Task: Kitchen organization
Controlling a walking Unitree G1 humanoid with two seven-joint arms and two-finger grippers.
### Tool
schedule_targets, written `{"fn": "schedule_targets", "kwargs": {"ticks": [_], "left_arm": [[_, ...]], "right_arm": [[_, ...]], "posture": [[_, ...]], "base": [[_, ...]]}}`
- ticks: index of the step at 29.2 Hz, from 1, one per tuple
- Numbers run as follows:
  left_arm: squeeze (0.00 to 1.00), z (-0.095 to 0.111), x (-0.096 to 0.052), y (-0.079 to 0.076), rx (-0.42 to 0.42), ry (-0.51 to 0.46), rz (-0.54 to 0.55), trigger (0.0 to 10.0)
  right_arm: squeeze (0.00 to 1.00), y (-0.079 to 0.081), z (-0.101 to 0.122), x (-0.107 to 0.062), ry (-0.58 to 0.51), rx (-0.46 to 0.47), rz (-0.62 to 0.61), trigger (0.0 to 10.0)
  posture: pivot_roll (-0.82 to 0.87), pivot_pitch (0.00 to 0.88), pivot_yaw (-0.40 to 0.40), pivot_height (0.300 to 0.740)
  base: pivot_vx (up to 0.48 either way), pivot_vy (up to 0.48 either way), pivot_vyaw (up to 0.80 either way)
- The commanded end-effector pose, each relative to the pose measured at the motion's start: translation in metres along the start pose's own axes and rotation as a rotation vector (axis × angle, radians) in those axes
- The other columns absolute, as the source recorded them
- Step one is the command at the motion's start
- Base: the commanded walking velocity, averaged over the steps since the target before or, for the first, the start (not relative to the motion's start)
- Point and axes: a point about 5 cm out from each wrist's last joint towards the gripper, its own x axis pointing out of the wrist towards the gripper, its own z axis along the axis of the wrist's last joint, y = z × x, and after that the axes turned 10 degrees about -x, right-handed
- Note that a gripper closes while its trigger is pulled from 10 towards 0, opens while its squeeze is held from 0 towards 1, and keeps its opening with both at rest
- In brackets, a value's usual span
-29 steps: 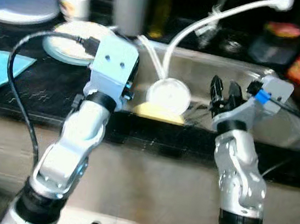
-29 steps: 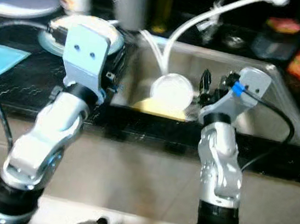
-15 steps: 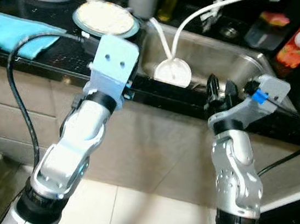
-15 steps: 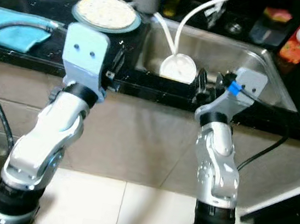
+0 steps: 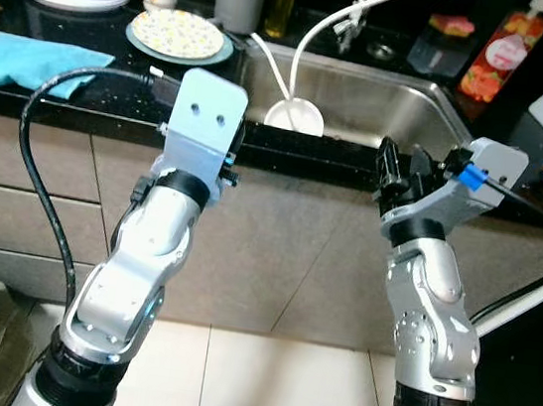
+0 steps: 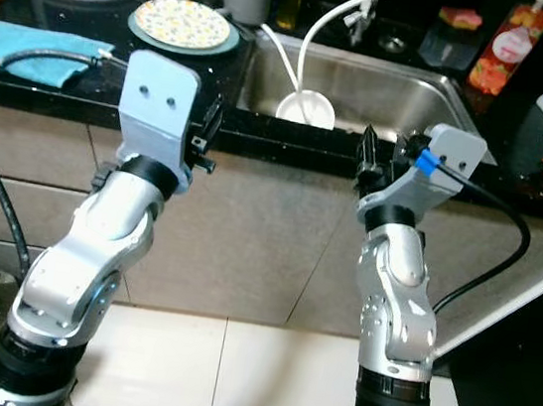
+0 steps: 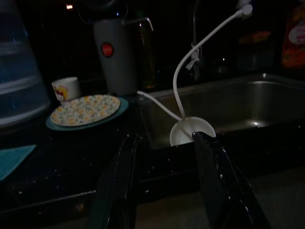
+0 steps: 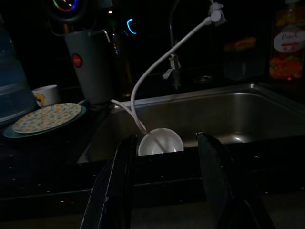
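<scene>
I'm looking down at a black counter (image 5: 94, 105) with a steel sink (image 5: 385, 103) set into it. Grey-beige cabinet fronts (image 5: 21, 200) run beneath, down to a pale tiled floor (image 5: 257, 386). The back of the counter sits in deep shade, and light glints off the sink's basin.

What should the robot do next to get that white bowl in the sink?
Probably step closer first. Both the left gripper and right gripper are open and empty, held in front of the counter's edge, while the white bowl sits beyond it inside the sink.
</scene>
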Motion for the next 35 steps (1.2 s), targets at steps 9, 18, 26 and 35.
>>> {"fn": "schedule_targets", "kwargs": {"ticks": [9, 18, 26, 35], "left_arm": [[0.00, -0.026, -0.004, 0.006, 0.008, 0.125, 0.050, 10.0], [0.00, -0.067, -0.023, 0.014, 0.109, 0.185, 0.036, 10.0], [0.00, -0.100, -0.032, 0.021, 0.155, 0.306, 0.024, 10.0], [0.00, -0.111, -0.031, 0.027, 0.176, 0.316, -0.010, 10.0]], "right_arm": [[0.00, -0.003, -0.002, -0.002, 0.000, -0.003, -0.007, 10.0], [0.00, -0.003, -0.029, -0.018, 0.086, -0.069, 0.009, 10.0], [0.00, -0.013, -0.039, -0.030, 0.133, -0.110, -0.064, 10.0], [0.00, -0.014, -0.046, -0.032, 0.162, -0.122, -0.082, 10.0]], "posture": [[0.27, 0.063, -0.091, 0.740], [0.26, 0.070, -0.095, 0.740], [0.25, 0.085, -0.108, 0.740], [0.22, 0.102, -0.121, 0.740]], "base": [[0.000, 0.000, 0.00], [0.000, 0.000, 0.00], [0.000, 0.000, 0.00], [0.000, 0.000, 0.00]]}}
